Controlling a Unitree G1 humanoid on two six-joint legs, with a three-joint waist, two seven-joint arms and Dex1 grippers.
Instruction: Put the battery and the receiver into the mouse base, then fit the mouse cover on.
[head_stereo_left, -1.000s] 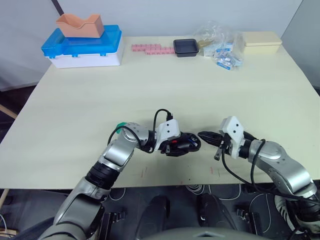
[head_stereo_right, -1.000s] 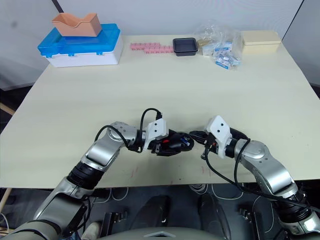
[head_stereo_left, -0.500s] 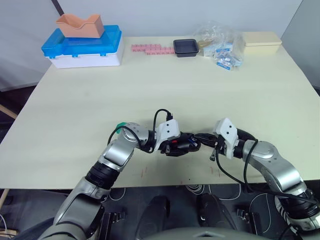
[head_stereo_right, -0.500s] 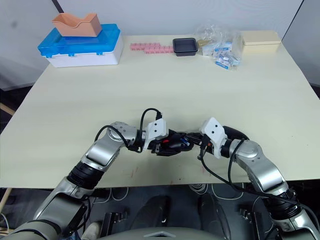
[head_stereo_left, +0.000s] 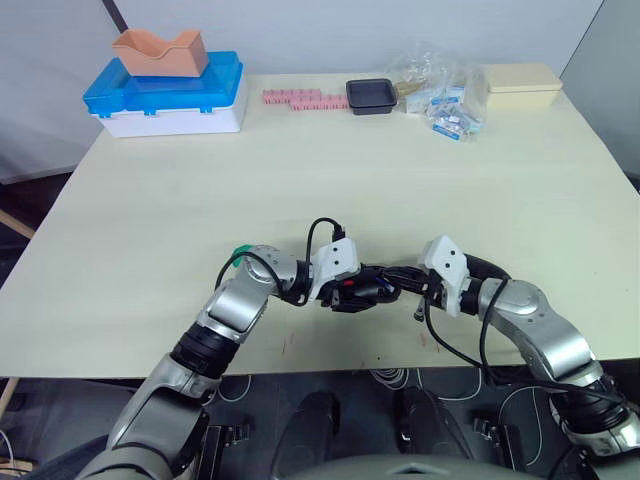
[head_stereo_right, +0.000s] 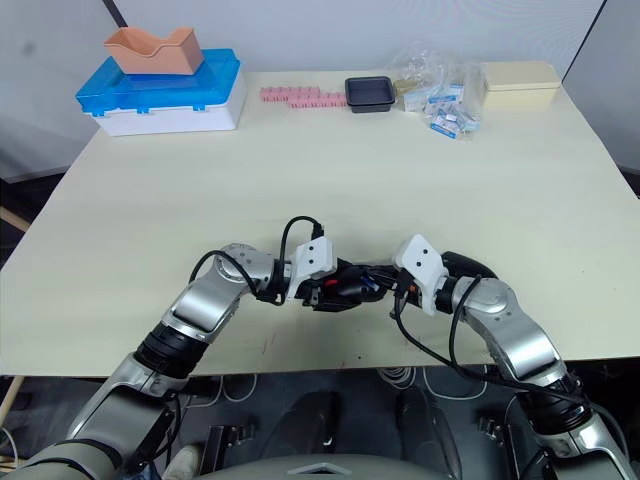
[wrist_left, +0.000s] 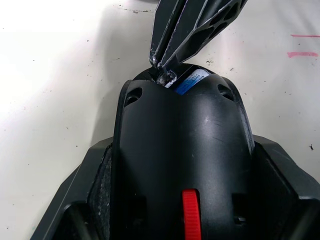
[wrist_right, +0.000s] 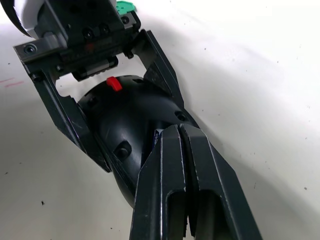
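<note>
Near the desk's (head_stereo_left: 520, 180) 6 o'clock edge, the left pincer (head_stereo_left: 372, 287) clamps the mouse base (wrist_left: 182, 165); the right pincer (wrist_right: 180, 145), fingers pressed together, apparently presses on the battery (wrist_left: 190, 81) at its rim.

One mouse base (wrist_left: 182, 165), one battery (wrist_left: 189, 80), two claws.

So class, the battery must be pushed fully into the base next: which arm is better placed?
Probably the right. Its gripper, fingers together, is already at the battery, while the left gripper is clamped on the base.
</note>
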